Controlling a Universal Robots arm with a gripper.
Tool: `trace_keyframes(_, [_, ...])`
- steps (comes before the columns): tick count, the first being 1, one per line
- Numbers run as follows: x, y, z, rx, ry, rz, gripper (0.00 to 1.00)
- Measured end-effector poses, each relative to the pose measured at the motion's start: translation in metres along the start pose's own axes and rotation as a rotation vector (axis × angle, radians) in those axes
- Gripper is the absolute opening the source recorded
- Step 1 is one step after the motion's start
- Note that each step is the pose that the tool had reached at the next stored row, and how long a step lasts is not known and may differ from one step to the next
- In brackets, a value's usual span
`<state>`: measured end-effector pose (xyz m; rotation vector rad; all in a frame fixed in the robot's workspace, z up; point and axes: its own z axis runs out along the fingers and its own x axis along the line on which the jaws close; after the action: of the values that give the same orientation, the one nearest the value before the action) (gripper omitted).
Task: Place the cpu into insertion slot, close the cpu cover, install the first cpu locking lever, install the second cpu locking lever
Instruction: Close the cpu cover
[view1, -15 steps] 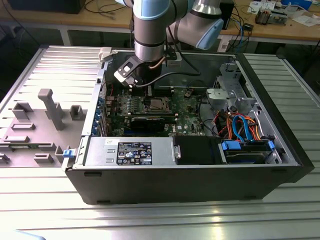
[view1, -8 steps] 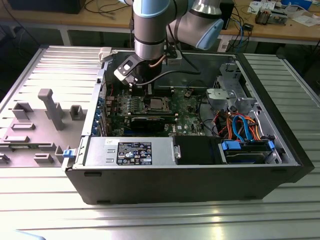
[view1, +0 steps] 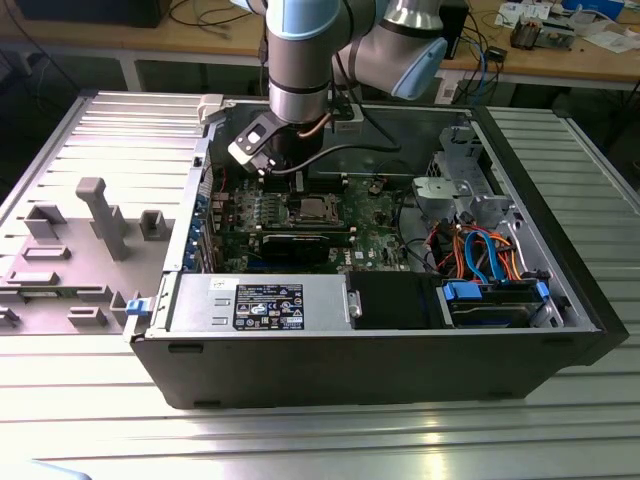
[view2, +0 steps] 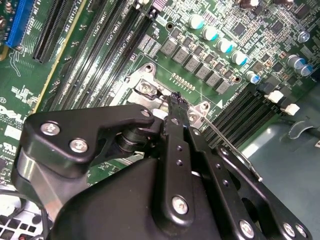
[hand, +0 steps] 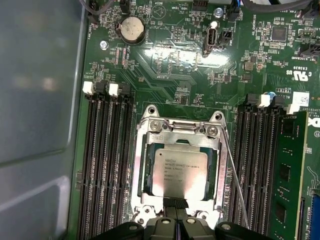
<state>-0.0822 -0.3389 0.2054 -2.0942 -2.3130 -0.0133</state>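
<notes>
- cpu (hand: 180, 172): seated flat in the insertion slot (hand: 136, 170), metal top up. It sits square in the opening, so I judge the placing step done.
- cpu cover (hand: 172, 139): lies down over the chip's edges, with its open middle framing the metal top. That looks like what pins the chip to the socket.
- Jaws: together, nothing visible between them. In both wrist views the narrow black tip meets the cover's edge at the middle of one side. Pressed together, they make a slim pushing point that fits between the memory slots (hand: 107, 165).
- Locking lever (hand: 235, 175): a thin wire rod slanting away along one side of the socket. It appears unhooked, though I cannot be sure.
- Computer case (view1: 560, 290): lies open side up on the ribbed tabletop (view1: 300, 440). This turns the green board (hand: 165, 65) to face the arm (view1: 300, 60) coming from above.
- Writing: several lines of dark print on the chip's top, white lettering across the board, and a black-and-white label (view1: 268, 307) on the power supply. Not transcribed.
</notes>
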Motion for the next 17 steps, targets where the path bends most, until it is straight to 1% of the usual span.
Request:
trace_keyframes(4, [0.0002, 0.0002, -0.0001, -0.0009, 0.0011, 0.000, 0.11])
trace_keyframes(8, [0.0002, 0.0001, -0.0005, -0.0007, 0.0008, 0.000, 0.11])
trace_keyframes(17, [0.0003, 0.0001, -0.0062, -0.0007, 0.0009, 0.000, 0.11])
